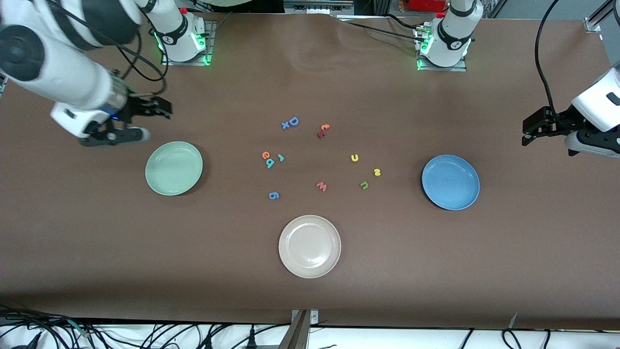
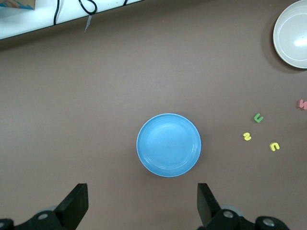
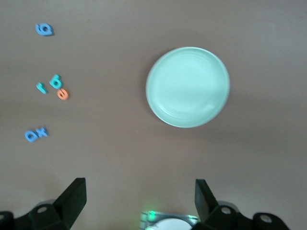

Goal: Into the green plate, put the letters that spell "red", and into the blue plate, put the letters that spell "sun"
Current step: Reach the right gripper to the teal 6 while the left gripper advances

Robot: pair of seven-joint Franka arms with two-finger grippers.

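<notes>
The pale green plate [image 1: 173,168] [image 3: 187,86] lies toward the right arm's end and holds nothing. The blue plate [image 1: 450,182] [image 2: 169,144] lies toward the left arm's end, also bare. Between them, an orange "e" [image 1: 265,155] [image 3: 63,94], teal "r" [image 1: 280,157] [image 3: 41,87] and teal "d" [image 1: 270,164] [image 3: 56,81] cluster together. A yellow "u/n" [image 1: 354,157] [image 2: 274,146], yellow "s" [image 1: 377,172] [image 2: 247,137] and green "u/n" [image 1: 364,184] [image 2: 259,118] lie closer to the blue plate. My right gripper [image 1: 160,107] [image 3: 140,203] hangs open over bare table by the green plate. My left gripper [image 1: 528,131] [image 2: 142,206] hangs open over table beside the blue plate.
An off-white plate [image 1: 309,246] [image 2: 291,33] sits nearest the front camera. Other letters lie loose: a blue "D" [image 1: 293,121] with a small "x" [image 1: 285,125], two red-orange letters [image 1: 322,131], a pink "w" [image 1: 321,186] and a blue "6" [image 1: 273,195] [image 3: 44,29].
</notes>
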